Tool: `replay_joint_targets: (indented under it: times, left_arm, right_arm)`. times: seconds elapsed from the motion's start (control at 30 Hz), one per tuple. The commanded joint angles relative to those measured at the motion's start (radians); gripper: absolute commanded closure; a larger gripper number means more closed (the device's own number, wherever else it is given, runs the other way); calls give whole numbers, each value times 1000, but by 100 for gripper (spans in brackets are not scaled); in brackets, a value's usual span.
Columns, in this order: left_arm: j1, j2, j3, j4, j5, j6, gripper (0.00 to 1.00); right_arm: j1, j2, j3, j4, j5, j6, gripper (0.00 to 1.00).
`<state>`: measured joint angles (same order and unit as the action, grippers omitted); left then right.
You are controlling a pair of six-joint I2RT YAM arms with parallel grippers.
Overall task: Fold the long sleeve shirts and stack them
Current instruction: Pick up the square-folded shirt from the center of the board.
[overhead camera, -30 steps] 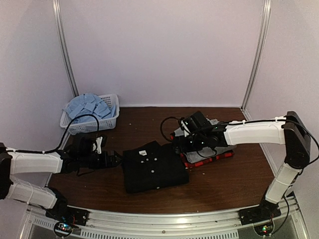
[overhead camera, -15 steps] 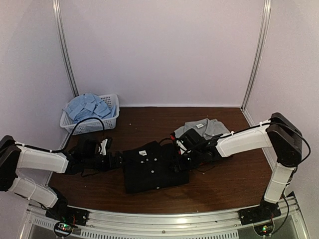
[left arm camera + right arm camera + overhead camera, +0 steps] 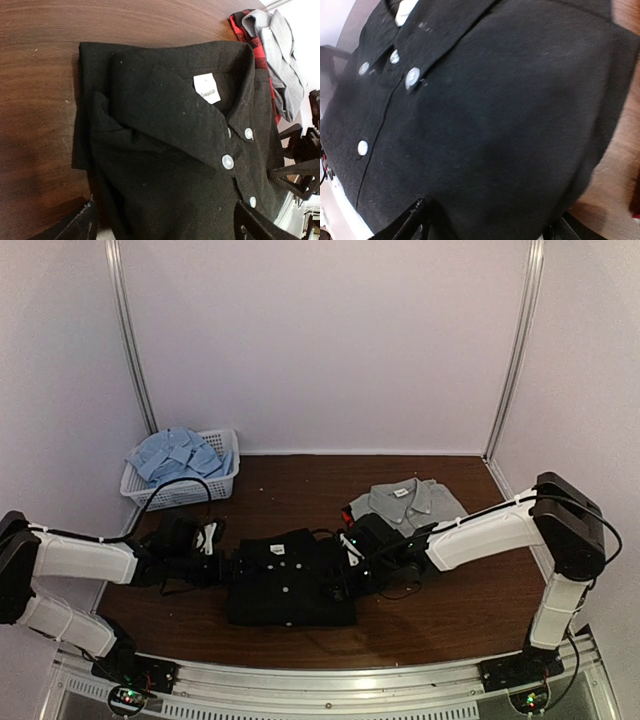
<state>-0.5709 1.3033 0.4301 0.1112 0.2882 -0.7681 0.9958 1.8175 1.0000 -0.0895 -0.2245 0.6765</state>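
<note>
Both spread, the left hand (image 3: 232, 567) and right hand (image 3: 340, 582) are straddling the folded black shirt's (image 3: 290, 585) sides, likely to carry it onto the grey shirt (image 3: 408, 502).

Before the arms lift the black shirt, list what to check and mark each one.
1. Black shirt folded, buttons up: ok.
2. Left gripper open at one side: ok.
3. Right gripper open at the opposite side: ok.
4. Grip under the cloth: cannot tell.
5. Grey shirt folded flat on the plaid shirt: ok.
6. Blue shirt folded: not ok, crumpled in the basket.
</note>
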Motion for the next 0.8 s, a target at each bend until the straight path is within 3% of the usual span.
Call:
replay_joint_targets:
  times: [0.0, 0.33, 0.53, 0.7, 0.77]
  left_arm:
    - [46, 23, 42, -52, 30, 67, 4]
    - [75, 155, 46, 27, 180, 67, 11]
    - [74, 168, -38, 157, 241, -23, 31]
    - [69, 223, -117, 371, 291, -121, 47]
    - [58, 240, -132, 452, 309, -151, 58]
  right_arm:
    - [-42, -31, -54, -13, 57, 47, 22]
    - [-92, -53, -112, 5, 60, 69, 23]
    - [-94, 18, -139, 138, -53, 132, 29]
    - [-94, 96, -184, 373, -171, 235, 40]
    - [-93, 118, -195, 456, -207, 265, 48]
